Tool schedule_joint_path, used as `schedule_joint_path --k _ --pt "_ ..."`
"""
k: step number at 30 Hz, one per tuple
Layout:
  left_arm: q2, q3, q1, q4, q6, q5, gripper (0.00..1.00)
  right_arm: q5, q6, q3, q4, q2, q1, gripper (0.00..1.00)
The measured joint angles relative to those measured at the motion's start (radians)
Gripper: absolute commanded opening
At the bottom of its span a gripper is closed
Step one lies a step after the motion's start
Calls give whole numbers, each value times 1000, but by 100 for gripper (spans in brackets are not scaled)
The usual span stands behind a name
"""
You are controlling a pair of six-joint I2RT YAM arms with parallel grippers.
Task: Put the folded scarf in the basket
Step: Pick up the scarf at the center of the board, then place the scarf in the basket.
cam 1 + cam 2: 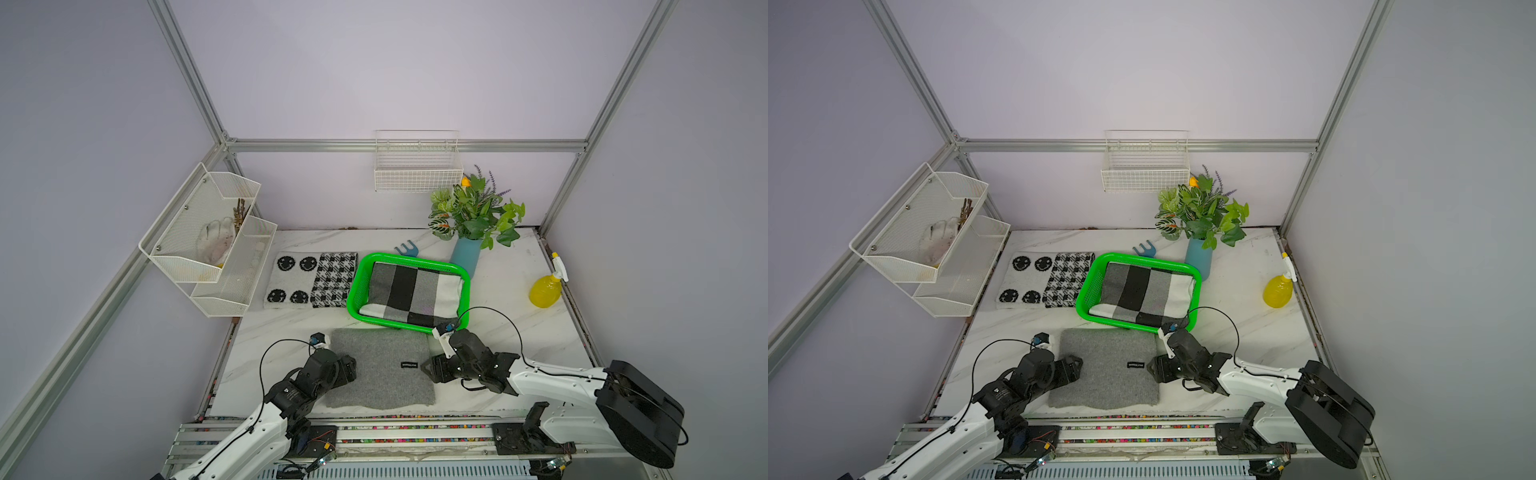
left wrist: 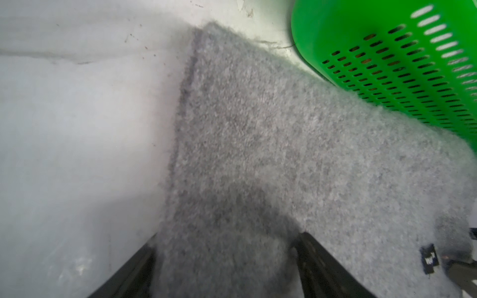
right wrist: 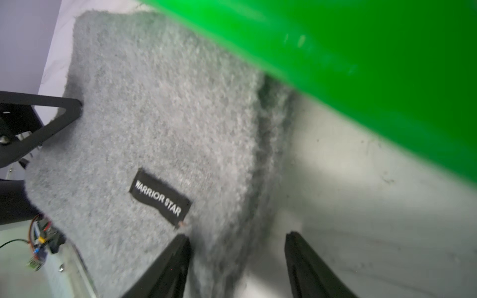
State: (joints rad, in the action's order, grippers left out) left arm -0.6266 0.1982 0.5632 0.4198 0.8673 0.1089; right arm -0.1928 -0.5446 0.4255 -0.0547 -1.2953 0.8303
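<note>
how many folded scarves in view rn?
3: grey scarf up front; checked scarf in the green basket; houndstooth and smiley scarf just left of the basket. Any under the checked one would be hidden.

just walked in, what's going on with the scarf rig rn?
Both arms are at the folded grey scarf, which lies flat on the table just in front of the green basket. The left hand is at one side edge and the right hand at the opposite one. Each has open jaws straddling the fabric edge, and neither has clamped it. The basket already holds a folded black, grey and white checked scarf. The grey scarf has not been lifted.
</note>
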Motion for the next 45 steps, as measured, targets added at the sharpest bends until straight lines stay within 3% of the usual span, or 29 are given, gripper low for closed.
schedule_joint_path --k 16,23,29,35,38,39,41,45 --pt "-34 -66 -8 -212 -9 -146 71 -190 -10 24 -183 -128 0 61" --pt "-47 -95 -13 -289 -2 -197 65 -298 -23 28 -263 -217 1 53" --pt "-46 -119 -13 -345 5 -229 63 -312 -23 34 -266 -226 1 46" --pt "-43 -142 -13 -360 13 -272 32 -302 -19 33 -250 -223 1 28" --pt "-43 -148 -13 -381 14 -294 4 -296 -17 34 -241 -220 1 16" --pt "-43 -148 -13 -391 14 -307 0 -295 -15 34 -239 -219 1 10" --pt "-43 -148 -13 -404 13 -330 0 -295 -14 34 -233 -213 3 0" --pt "-36 -133 -13 -389 5 -370 0 -291 -15 34 -196 -179 8 0"
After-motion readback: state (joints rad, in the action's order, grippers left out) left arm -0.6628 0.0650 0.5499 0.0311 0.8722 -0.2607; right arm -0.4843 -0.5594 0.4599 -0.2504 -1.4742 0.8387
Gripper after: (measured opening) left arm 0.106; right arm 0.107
